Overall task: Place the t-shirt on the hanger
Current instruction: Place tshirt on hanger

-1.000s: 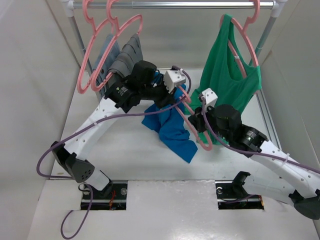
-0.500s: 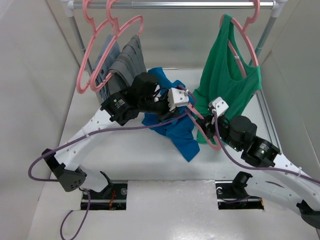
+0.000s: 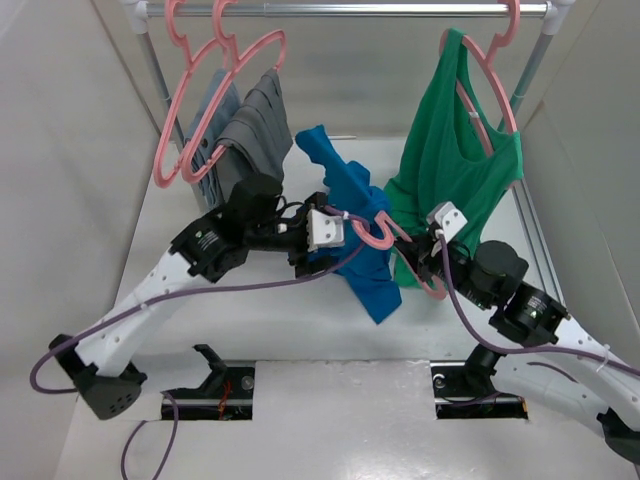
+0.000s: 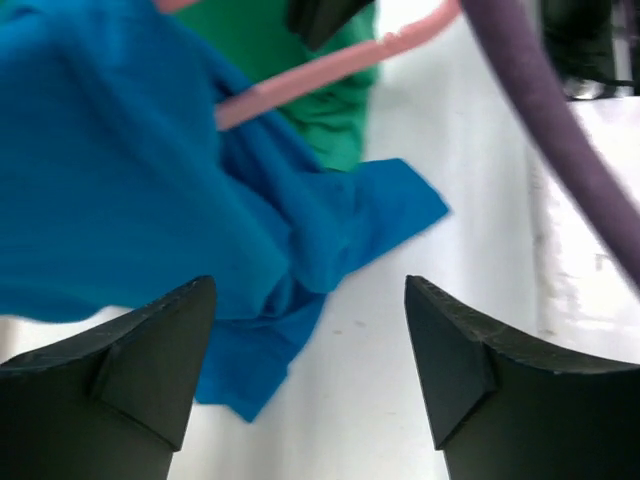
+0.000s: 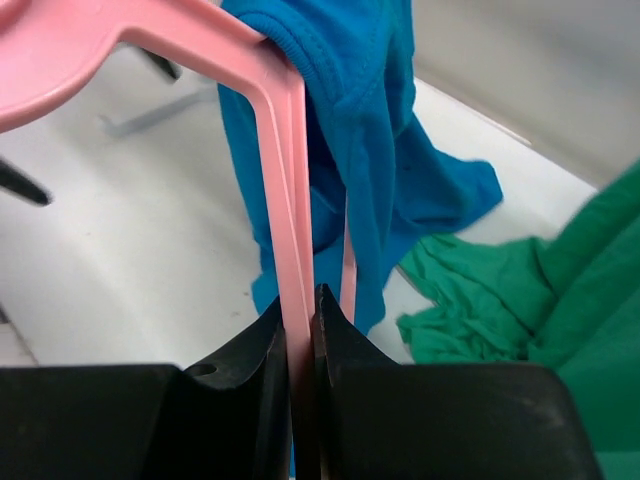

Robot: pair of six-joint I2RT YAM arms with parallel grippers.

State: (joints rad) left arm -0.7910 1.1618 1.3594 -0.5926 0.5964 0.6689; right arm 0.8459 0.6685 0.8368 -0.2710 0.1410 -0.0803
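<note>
- Fingers [image 4: 150,370] of the left gripper [image 4: 308,300]: stood wide apart with nothing between them. They were high over the table [image 3: 280,330], pointed at the loose lower folds of the t-shirt [image 4: 120,180].
- Fingers [image 5: 240,390] of the right gripper [image 5: 300,310]: pinched shut on one thin arm of the hanger [image 5: 290,200] and held it up off the table.
- T-shirt: hung bunched on the held hanger between the two arms of the robot. In the right wrist view its ribbed edge sat over the bend of one hanger shoulder. One part reached up and back toward the rail [image 3: 350,10], and the lowest corner trailed down to the table.
- Hanger: its second shoulder could not be confirmed as inside the cloth, so the job was judged part done.
- Green top [image 3: 450,150]: hung on its own hanger from the rail. Its lower edge lay just behind the right gripper, touching or nearly touching the held hanger.
- Grey garments [image 3: 250,125]: hung at the rear left, apart from the work.
- Purple cable [image 4: 540,120]: crossed close in front of the left wrist camera.
- Risk, slippage: the t-shirt seemed to rest on a single shoulder, so a tilt or jolt of the hanger could slide it off.
- Risk, twisting: the narrow pinch on a thin arm could let the hanger swing under uneven cloth weight.
- Risk, snagging: the open left fingers could catch a wrong fold and drag the cloth down.
- Risk, tangling: the green top could tangle with the hanger on any move to the right.
</note>
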